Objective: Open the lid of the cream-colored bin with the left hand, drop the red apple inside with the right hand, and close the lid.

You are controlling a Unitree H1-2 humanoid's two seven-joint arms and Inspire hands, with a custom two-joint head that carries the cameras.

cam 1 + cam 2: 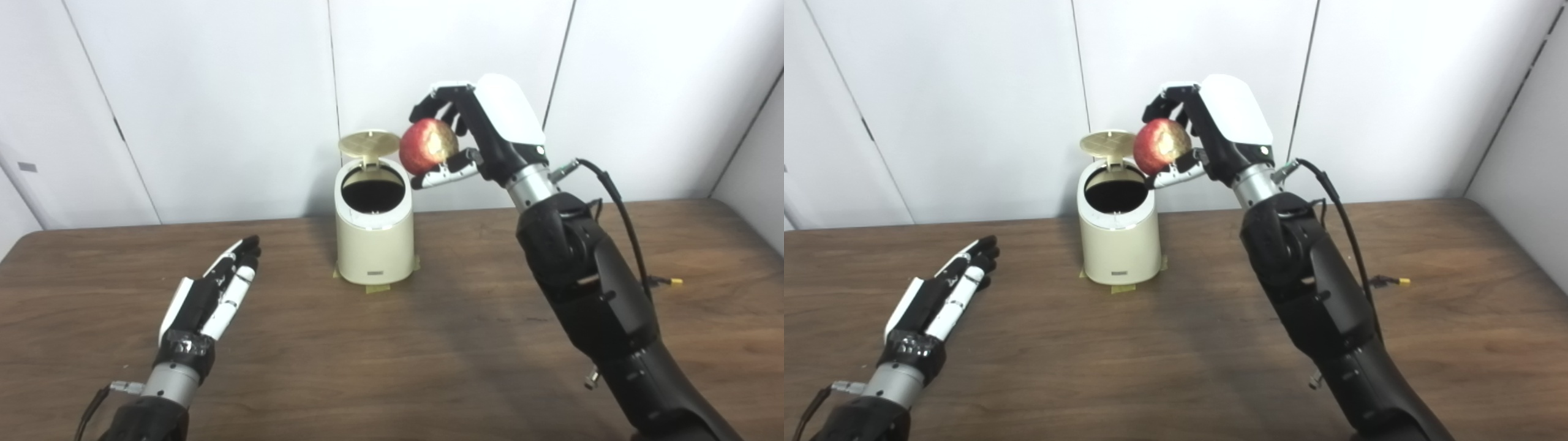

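left hand low over the wooden surface at near left, fingers straight and spread a little, holding nothing. further back, cream bin upright on the surface, lid tipped up at its rear, opening dark. right hand raised, fingers wrapped around red apple, apple in the air just right of and above the bin's opening.

Right hand raised, fingers curled; left hand low, fingers straight.
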